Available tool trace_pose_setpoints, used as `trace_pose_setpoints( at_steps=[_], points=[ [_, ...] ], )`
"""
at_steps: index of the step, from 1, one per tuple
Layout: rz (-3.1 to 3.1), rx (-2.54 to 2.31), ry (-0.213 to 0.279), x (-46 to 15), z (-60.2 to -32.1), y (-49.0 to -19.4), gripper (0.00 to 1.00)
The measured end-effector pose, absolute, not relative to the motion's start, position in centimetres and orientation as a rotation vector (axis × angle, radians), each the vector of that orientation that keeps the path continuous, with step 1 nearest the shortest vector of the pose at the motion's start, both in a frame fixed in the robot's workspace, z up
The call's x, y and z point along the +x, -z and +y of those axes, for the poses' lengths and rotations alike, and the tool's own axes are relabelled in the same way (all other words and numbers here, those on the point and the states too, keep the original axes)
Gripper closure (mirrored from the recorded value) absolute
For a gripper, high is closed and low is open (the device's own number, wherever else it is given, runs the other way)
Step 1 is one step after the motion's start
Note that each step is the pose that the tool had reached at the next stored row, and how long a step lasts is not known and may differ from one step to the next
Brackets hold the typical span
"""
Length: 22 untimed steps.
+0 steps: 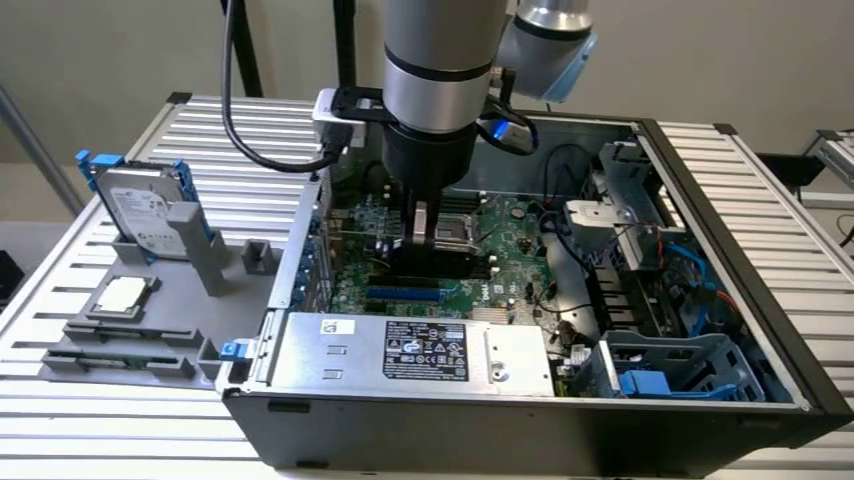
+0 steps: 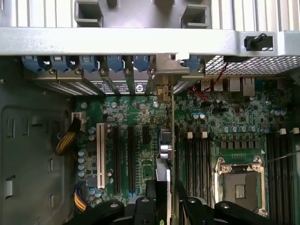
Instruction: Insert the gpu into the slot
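My gripper [image 1: 424, 238] reaches down into the open computer case and is shut on the gpu [image 1: 430, 264], a flat black card held upright on its edge just over the green motherboard [image 1: 514, 270]. The blue slot [image 1: 404, 294] lies beside the card's lower edge; I cannot tell whether they touch. In the wrist view the gpu [image 2: 166, 154] appears edge-on between the black fingers [image 2: 146, 202], and its metal bracket [image 2: 168, 70] sits at the case's rear wall. A bit of the blue slot [image 2: 162, 135] peeks out beside the card; the rest is hidden under it.
The silver labelled power supply [image 1: 414, 350] lies along the case's near edge. The processor socket [image 2: 239, 185], black memory slots [image 2: 197, 154], a white slot [image 2: 100, 150] and black slots [image 2: 115, 159] flank the card. A hard drive [image 1: 140, 215] and chip [image 1: 123, 295] rest on a grey fixture outside.
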<state>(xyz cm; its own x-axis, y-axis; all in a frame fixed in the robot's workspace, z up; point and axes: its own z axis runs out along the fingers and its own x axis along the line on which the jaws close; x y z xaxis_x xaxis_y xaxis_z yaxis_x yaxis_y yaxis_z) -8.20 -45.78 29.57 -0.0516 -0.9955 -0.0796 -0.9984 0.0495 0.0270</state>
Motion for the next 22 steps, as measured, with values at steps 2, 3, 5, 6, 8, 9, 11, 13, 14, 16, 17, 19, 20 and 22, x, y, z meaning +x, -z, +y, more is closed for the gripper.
trace_pose_setpoints(
  at_steps=[2,3,5,6,8,9,11,13,14,16,17,19,20,22],
  points=[
    [2.245,-2.134,-0.119,-8.2,-45.8,-29.2,0.74],
    [2.244,-2.133,-0.121,-8.2,-45.8,-29.0,0.74],
    [2.241,-2.131,-0.127,-8.2,-45.8,-28.7,0.74],
    [2.24,-2.13,-0.129,-8.2,-45.8,-28.6,0.74],
    [2.241,-2.13,-0.13,-8.2,-45.8,-28.6,0.74],
    [2.241,-2.13,-0.13,-8.2,-45.8,-28.6,0.74],
    [2.24,-2.13,-0.13,-8.2,-45.8,-28.6,0.74],
    [2.24,-2.13,-0.13,-8.2,-45.8,-28.6,0.74],
    [2.24,-2.13,-0.13,-8.2,-45.8,-28.6,0.74],
    [2.241,-2.131,-0.13,-8.2,-45.8,-28.4,0.74],
    [2.243,-2.133,-0.134,-8.2,-45.8,-28.4,0.74],
    [2.249,-2.137,-0.142,-8.2,-45.8,-28.2,0.74],
    [2.252,-2.139,-0.147,-8.2,-45.8,-28.1,0.74],
    [2.258,-2.144,-0.158,-8.1,-45.8,-28.0,0.74]
  ],
)
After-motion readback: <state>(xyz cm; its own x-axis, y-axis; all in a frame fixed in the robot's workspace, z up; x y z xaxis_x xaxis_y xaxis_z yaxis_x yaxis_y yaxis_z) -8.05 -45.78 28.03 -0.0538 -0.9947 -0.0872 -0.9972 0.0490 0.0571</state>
